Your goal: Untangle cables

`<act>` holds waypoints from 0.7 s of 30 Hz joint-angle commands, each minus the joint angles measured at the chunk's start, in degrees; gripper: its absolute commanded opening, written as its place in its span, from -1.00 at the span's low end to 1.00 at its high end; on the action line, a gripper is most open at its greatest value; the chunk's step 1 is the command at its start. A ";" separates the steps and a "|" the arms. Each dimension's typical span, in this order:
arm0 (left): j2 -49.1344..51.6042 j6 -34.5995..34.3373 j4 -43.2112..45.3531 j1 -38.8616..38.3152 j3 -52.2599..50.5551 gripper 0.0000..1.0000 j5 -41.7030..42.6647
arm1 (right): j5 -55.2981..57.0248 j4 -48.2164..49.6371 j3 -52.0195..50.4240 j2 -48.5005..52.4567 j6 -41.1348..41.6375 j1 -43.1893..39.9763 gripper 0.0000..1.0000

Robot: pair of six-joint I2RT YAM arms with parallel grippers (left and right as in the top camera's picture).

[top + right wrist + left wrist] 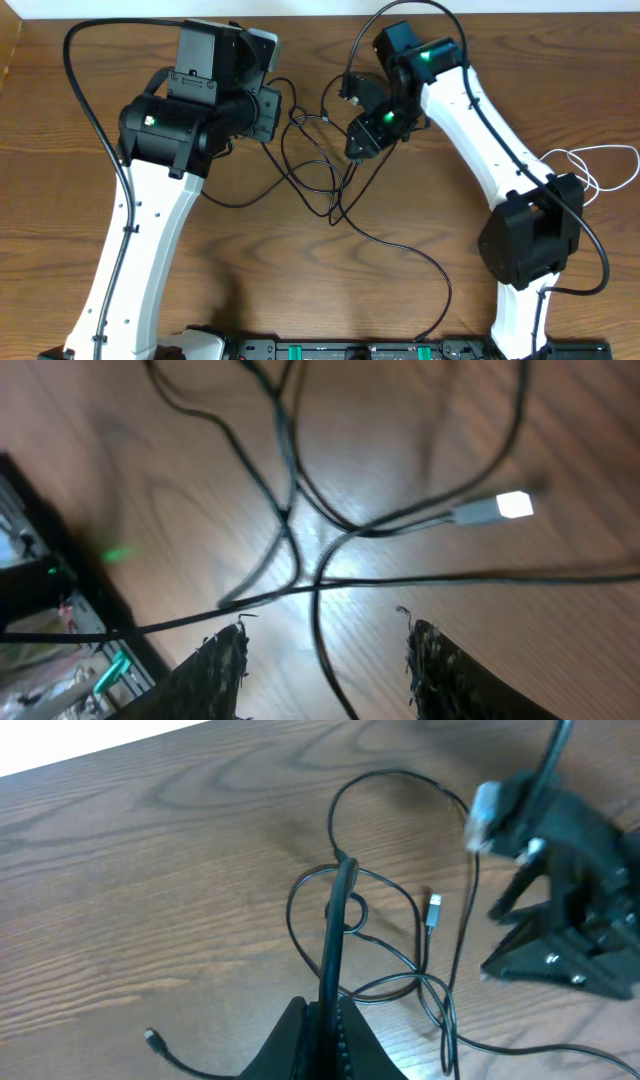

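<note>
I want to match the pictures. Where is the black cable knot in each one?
Overhead: black cables tangle mid-table, between the arms.
Left wrist: centre, one strand in the shut left gripper.
Right wrist: crossing just above the open right gripper.
Shared landmark: the right gripper, beside the tangle in every view.

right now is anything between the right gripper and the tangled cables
Nothing visible does. The right gripper hangs open directly above the crossing cables, only air between. The left gripper is shut on one of them nearby.
</note>
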 commanded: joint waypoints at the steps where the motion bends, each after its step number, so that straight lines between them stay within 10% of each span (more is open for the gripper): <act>1: -0.26 0.55 0.04 -0.07 0.48 -0.85 1.36 | -2.75 0.28 -0.26 -0.85 -1.36 2.64 0.02; 21: -9.22 1.42 0.09 -0.07 0.48 -0.85 5.05 | -1.92 2.43 -1.53 -0.76 -0.20 6.14 0.08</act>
